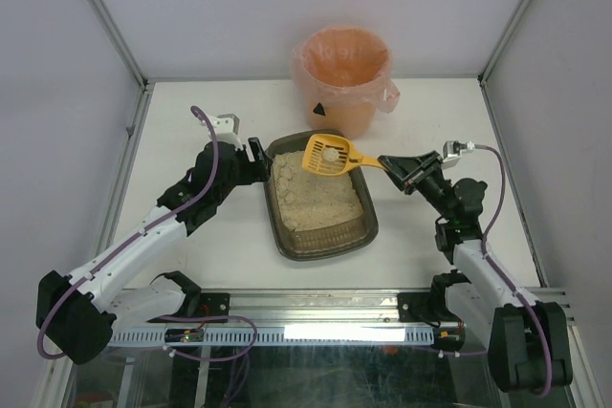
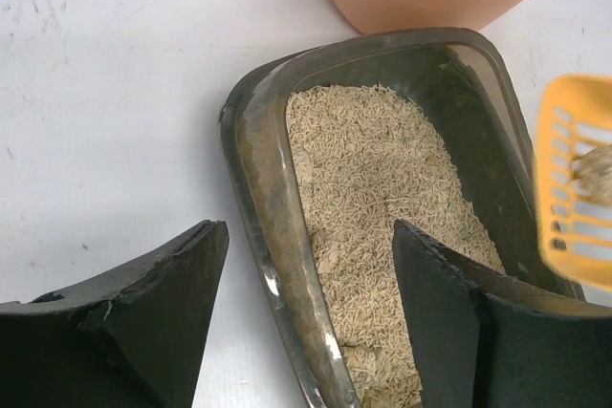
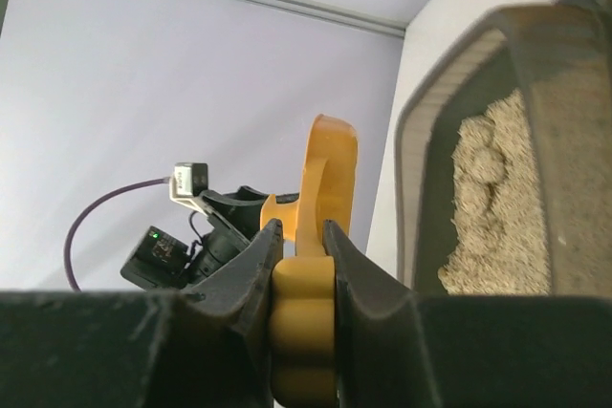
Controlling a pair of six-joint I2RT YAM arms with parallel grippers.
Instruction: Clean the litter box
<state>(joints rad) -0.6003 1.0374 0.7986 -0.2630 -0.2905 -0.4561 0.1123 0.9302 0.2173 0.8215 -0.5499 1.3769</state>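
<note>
Resting on the middle of the white table, between the two arms: one litter box, a shallow dark tray with rounded corners, long sides running near to far, its far end just in front of the pink-lined bin; contents, beige litter over most of the floor, heaped unevenly, with rounded lumps showing in the right wrist view; left gripper, at the tray's far left corner, jaws spread wide and raised well above the table beside the left wall, nothing held; right gripper, to the right of the tray and raised off the table, jaws clamped on the handle of the yellow slotted scoop; scoop head, held above the far end of the tray, carrying one pale clump; whether the left fingers touch the wall, cannot be told
</note>
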